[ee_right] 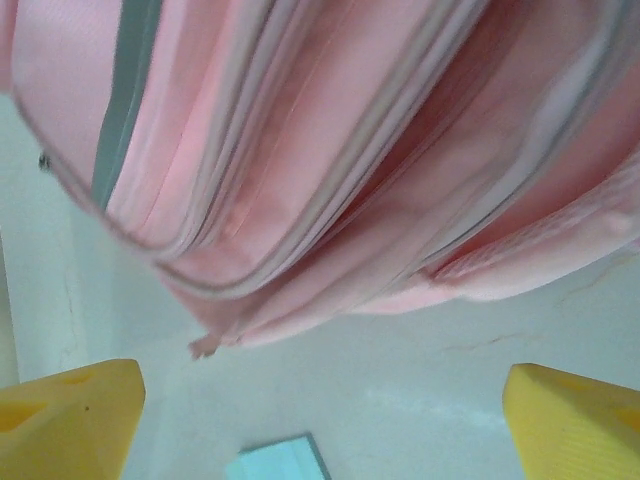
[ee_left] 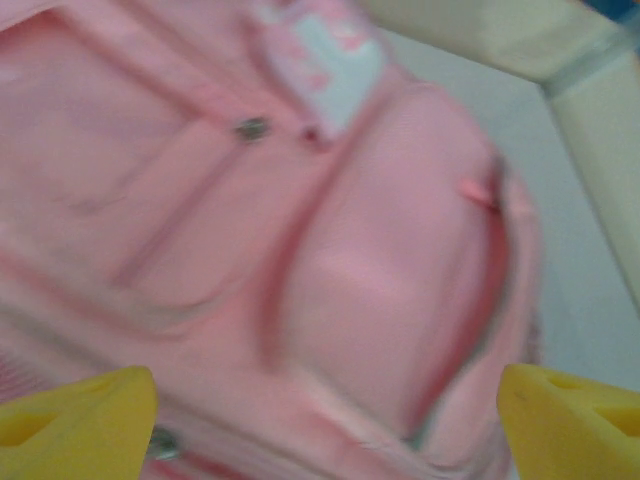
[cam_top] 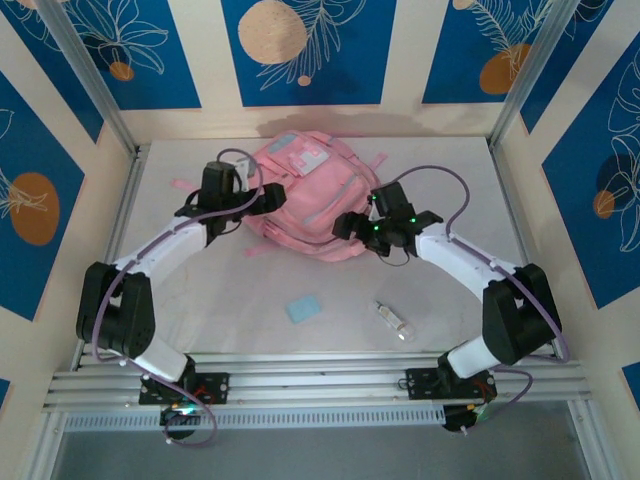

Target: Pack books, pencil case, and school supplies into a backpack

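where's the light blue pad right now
In the top view the light blue pad lies on the table near the front middle, nearer than the pink backpack and left of the small tube.

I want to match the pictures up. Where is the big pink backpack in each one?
Top external: backpack at the table's far middle.
Left wrist: backpack across left and middle, close up.
Right wrist: backpack across the top, table below.
Shared landmarks: its pale patch in top external and left wrist; the light blue pad in top external and right wrist.
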### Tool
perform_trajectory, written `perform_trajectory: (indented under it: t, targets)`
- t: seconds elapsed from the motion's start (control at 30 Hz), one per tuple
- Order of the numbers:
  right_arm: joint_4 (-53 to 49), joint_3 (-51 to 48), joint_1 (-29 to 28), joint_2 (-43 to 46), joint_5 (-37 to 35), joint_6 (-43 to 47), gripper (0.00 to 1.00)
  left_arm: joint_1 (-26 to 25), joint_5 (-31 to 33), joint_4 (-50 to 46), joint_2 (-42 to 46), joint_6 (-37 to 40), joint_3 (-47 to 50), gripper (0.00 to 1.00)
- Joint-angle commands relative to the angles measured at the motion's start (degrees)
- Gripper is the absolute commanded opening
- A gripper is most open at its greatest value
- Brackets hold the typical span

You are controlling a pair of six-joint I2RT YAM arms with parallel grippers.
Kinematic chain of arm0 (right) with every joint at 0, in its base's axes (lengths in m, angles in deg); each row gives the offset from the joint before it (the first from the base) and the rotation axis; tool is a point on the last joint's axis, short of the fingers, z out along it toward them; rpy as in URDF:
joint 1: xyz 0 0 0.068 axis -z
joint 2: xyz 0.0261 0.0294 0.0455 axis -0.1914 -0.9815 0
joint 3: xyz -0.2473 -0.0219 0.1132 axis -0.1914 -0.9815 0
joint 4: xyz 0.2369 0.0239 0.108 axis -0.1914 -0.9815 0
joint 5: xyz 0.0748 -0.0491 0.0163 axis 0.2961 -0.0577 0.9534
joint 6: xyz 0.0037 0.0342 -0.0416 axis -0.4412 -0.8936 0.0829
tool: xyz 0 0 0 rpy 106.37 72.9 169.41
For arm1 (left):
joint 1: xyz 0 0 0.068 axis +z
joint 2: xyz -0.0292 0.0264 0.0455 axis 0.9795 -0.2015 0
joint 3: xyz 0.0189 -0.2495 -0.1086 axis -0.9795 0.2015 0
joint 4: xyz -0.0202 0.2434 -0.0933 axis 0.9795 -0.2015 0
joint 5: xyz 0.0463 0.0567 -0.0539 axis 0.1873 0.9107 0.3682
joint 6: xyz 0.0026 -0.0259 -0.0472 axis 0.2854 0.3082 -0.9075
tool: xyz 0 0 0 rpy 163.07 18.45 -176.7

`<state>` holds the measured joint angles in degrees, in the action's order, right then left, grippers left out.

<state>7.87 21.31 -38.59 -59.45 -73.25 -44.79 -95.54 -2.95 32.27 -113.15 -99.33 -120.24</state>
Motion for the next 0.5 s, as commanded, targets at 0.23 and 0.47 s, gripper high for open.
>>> perform_trajectory:
  t: [0.23, 0.47]
  targets:
    - [10.03, -2.30, -4.50, -2.44, -0.58, -2.83, 0.86, 3.62, 5.23, 13.29, -8.61, -9.46, 2.30, 0.85]
    - [14.34, -2.03, -6.50, -6.30, 0.77, -3.67, 0.84, 3.63, 5.49, 14.87, -17.39, -12.38, -2.01, 0.80]
